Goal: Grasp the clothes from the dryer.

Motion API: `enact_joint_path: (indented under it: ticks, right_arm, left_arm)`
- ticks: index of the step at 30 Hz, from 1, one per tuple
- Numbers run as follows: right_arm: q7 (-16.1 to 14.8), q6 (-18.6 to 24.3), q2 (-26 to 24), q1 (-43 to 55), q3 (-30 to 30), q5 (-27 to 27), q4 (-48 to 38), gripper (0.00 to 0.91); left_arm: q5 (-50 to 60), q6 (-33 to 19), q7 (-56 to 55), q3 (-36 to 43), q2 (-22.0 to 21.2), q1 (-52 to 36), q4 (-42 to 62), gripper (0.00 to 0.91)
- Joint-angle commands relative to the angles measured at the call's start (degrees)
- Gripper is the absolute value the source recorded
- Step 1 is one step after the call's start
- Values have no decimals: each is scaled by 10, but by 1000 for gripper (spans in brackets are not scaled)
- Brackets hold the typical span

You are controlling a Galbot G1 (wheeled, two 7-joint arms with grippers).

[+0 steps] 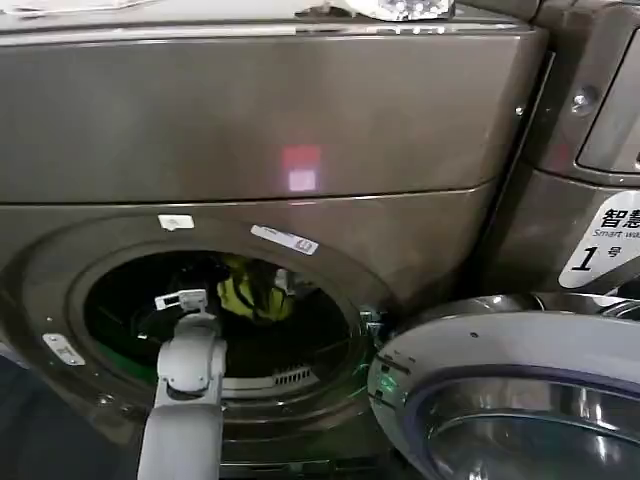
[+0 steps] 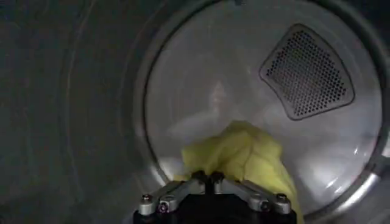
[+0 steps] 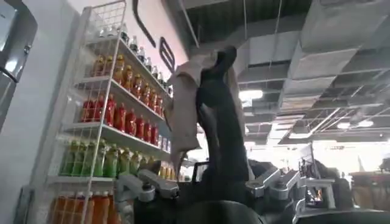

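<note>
Dryer (image 1: pixel 300 130): bronze-brown front-loader taking up the left and centre of the head view, round porthole at lower left, dark drum behind it.

Left arm: grey, rising from the bottom left of the head view and reaching through the porthole.

Left gripper (image 2: pixel 208 178): inside the drum, at the bottom centre of the left wrist view. Jaws together, clamped on the yellow-green cloth.

Yellow-green cloth (image 1: pixel 252 290): in the drum, centre-left of the head view, bunched above and beyond the gripper; in the left wrist view it heaps just past the fingertips against the pale drum back wall. How much fabric lies between the jaws is hidden.

Perforated vent (image 2: pixel 308 72): upper right of the left wrist view, on the back wall, apart from the cloth.

Open door (image 1: pixel 500 400): lower right of the head view, swung out, glass bowl upward.

Right gripper (image 3: pixel 216 91): pointing up into the room in the right wrist view, shelves of bottles at the left of that frame. Jaws closed on a whitish-grey cloth (image 3: pixel 183 103) that hangs beside the dark fingers.

Risks, as judged:
- Thin pinch on a fold; the yellow-green cloth may slide free on the way out.
- Trailing fabric may catch the porthole rim.
- The left arm may knock the rim if drawn out off-centre.
</note>
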Motion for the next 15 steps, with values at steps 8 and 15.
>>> enact_joint_path:
  ticks: [8,15]
  right_arm:
    - [31,-37,-7,1,18,2,11,907]
    - [32,-47,-9,1,23,2,12,907]
  left_arm:
    - [-4,1,0,2,-25,-1,0,0]
    - [-4,2,4,2,-21,-1,0,0]
